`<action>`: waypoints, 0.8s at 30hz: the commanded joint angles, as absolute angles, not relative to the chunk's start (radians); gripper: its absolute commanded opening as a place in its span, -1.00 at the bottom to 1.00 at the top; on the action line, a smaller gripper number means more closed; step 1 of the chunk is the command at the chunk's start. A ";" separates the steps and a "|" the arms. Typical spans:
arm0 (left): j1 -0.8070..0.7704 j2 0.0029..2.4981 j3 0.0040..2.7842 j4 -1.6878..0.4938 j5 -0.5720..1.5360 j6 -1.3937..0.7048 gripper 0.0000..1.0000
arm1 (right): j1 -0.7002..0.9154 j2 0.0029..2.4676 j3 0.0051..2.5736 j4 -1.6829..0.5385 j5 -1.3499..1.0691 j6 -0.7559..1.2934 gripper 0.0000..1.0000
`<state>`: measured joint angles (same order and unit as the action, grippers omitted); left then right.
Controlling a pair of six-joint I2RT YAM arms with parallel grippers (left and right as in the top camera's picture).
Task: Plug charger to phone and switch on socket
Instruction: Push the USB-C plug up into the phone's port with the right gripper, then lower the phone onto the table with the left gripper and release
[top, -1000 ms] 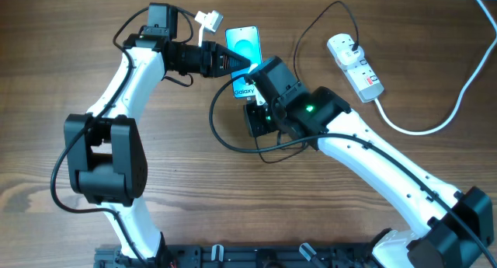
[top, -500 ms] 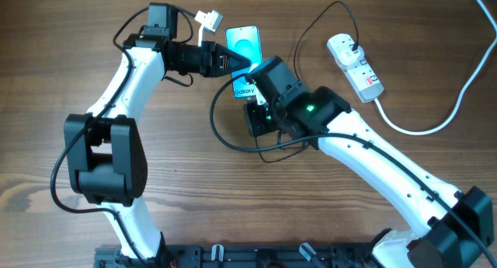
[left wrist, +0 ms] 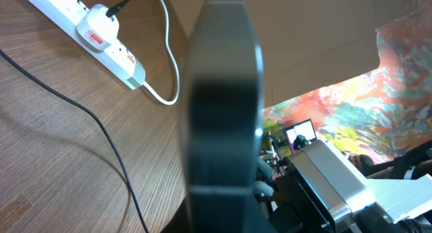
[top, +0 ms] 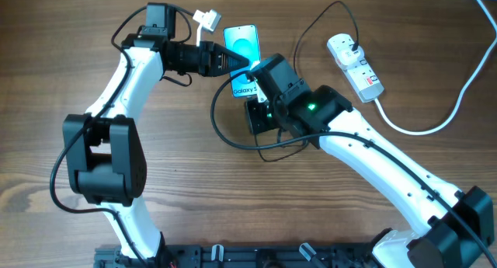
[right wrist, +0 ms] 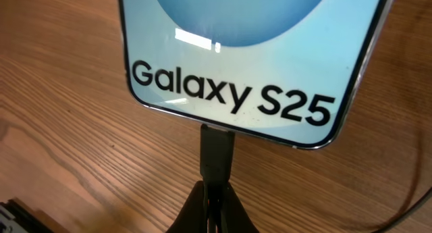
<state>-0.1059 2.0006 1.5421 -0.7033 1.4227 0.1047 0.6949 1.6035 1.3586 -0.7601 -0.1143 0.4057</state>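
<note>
The wooden table fills the overhead view, with the left arm rising from the lower left and the right arm reaching in from the lower right; the two meet at upper centre. Only this view shows the whole layout: the white socket lies at the upper right, well apart from the phone, and its thick white lead curves off to the right edge. The phone's cyan screen sits at upper centre, its white strip with dark lettering pointing down toward the right arm. The left gripper is clamped on the phone's left edge. Its wrist camera shows little of this beyond a blurred dark slab down the middle, with the socket at the upper left. The right wrist view alone gives the detail: "Galaxy S25" is readable on the strip. The right gripper has its fingers pressed together on the charger, whose small black plug stands upright and touches the phone's lower edge.
</note>
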 commanded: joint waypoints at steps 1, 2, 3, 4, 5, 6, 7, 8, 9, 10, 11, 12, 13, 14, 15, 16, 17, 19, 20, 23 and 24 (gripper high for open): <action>-0.109 1.975 1.558 -0.716 1.473 0.128 -0.92 | 0.679 1.612 1.397 -0.706 -0.089 0.416 -0.91; -0.109 1.975 1.558 -0.716 1.473 0.128 -0.92 | 0.679 1.612 1.402 -0.699 -0.089 0.402 -0.91; -0.109 1.975 1.558 -0.716 1.473 0.128 -0.92 | 0.679 1.612 1.409 -0.697 -0.086 0.387 -0.91; -0.109 1.975 1.558 -0.719 1.473 0.128 -0.92 | 0.679 1.612 1.420 -0.698 -0.061 0.384 -0.91; -0.109 1.975 1.558 -0.722 1.472 0.128 -0.92 | 0.679 1.612 1.430 -0.701 -0.038 0.383 -0.91; -0.109 1.975 1.558 -0.727 1.472 0.128 -0.92 | 0.679 1.612 1.446 -0.702 -0.024 0.364 -0.91; -0.109 1.975 1.558 -0.731 1.472 0.128 -0.92 | 0.679 1.612 1.462 -0.701 -0.018 0.358 -0.92; -0.109 1.975 1.558 -0.736 1.468 0.128 -0.92 | 0.679 1.612 1.475 -0.700 -0.018 0.358 -0.91; -0.109 1.975 1.558 -0.741 1.465 0.128 -0.92 | 0.679 1.612 1.491 -0.698 -0.018 0.358 -0.91; -0.109 1.975 1.558 -0.742 1.465 0.128 -0.92 | 0.679 1.612 1.494 -0.696 -0.014 0.358 -0.91; -0.109 1.975 1.558 -0.742 1.465 0.128 -0.92 | 0.679 1.612 1.494 -0.695 -0.012 0.358 -0.91; -0.109 1.975 1.558 -0.742 1.462 0.128 -0.92 | 0.679 1.612 1.494 -0.696 -0.007 0.358 -0.91; -0.109 1.975 1.558 -0.743 1.452 0.127 -0.92 | 0.679 1.612 1.494 -0.698 -0.001 0.358 -0.85; -0.109 1.975 1.558 -0.749 1.426 0.127 -0.92 | 0.679 1.612 1.494 -0.700 0.001 0.358 -0.78; -0.109 1.975 1.558 -0.756 1.404 0.127 -0.92 | 0.679 1.612 1.494 -0.699 0.001 0.359 -0.77; -0.109 1.975 1.558 -0.770 1.375 0.127 -0.92 | 0.679 1.612 1.494 -0.698 0.001 0.359 -0.74; -0.109 1.975 1.558 -0.780 1.370 0.128 -0.92 | 0.679 1.612 1.494 -0.695 0.005 0.359 -0.71; -0.109 1.975 1.558 -0.785 1.371 0.127 -0.92 | 0.679 1.612 1.494 -0.689 0.012 0.359 -0.71; -0.109 1.975 1.558 -0.786 1.371 0.128 -0.92 | 0.679 1.612 1.494 -0.688 0.011 0.359 -0.71; -0.109 1.975 1.558 -0.786 1.370 0.128 -0.92 | 0.679 1.612 1.494 -0.695 0.011 0.359 -0.40; -0.109 1.975 1.558 -0.786 1.359 0.127 -0.92 | 0.679 1.608 1.494 -0.701 0.011 0.360 -0.33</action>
